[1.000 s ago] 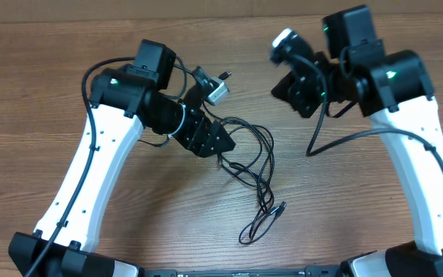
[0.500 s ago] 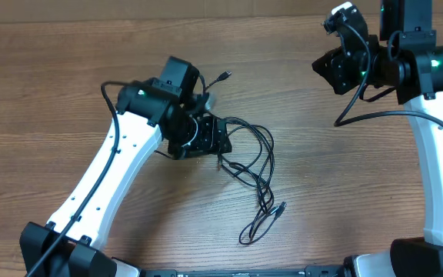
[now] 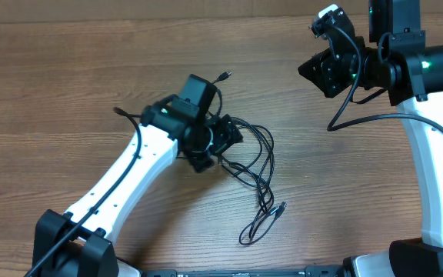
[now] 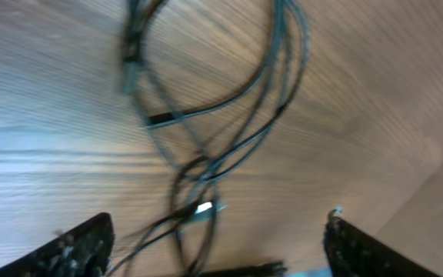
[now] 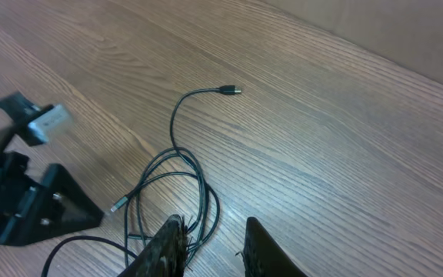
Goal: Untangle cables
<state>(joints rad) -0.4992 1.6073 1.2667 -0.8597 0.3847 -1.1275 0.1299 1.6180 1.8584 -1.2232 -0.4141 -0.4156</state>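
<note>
Wood table (image 3: 68,92): tangle of thin black cables (image 3: 268,154) at centre, plug ends far and near of it. L gripper (image 3: 225,137) just left of tangle, fingers spread wide, prob. empty (wrist view blurred). R gripper (image 3: 310,73) far right, well apart, gap narrow, nothing between.

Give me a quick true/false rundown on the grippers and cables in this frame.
1. The left gripper is open, over the cables. True.
2. The right gripper holds a cable. False: it is empty, off to the side of the tangle.
3. One plug end lies on the table outside the tangle. True.
4. The cables lie apart, none crossing. False: they overlap in loops.
5. The table is covered with a white cloth. False: it is bare wood.
</note>
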